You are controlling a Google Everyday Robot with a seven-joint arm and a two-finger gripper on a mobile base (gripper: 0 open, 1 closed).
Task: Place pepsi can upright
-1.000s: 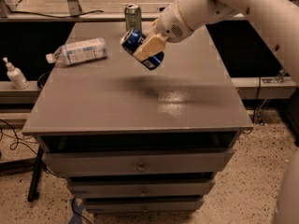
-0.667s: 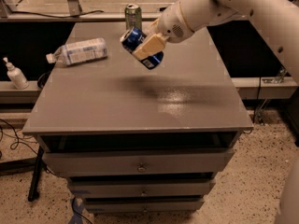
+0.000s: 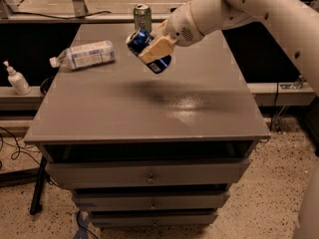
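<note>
Pepsi can (image 3: 138, 38): tilted, held in the air above the counter (image 3: 149, 108), near its back. Claw (image 3: 154, 52): clamped on the can's middle. Green can (image 3: 142, 16): upright, back edge. Plastic bottle (image 3: 84, 55): lying flat, left side.

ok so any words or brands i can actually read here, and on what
None can be read.
pepsi can, held tilted above the table in the gripper: print too blurred.
green can: nothing legible.
clear bottle lying on its side: label print too blurred.
</note>
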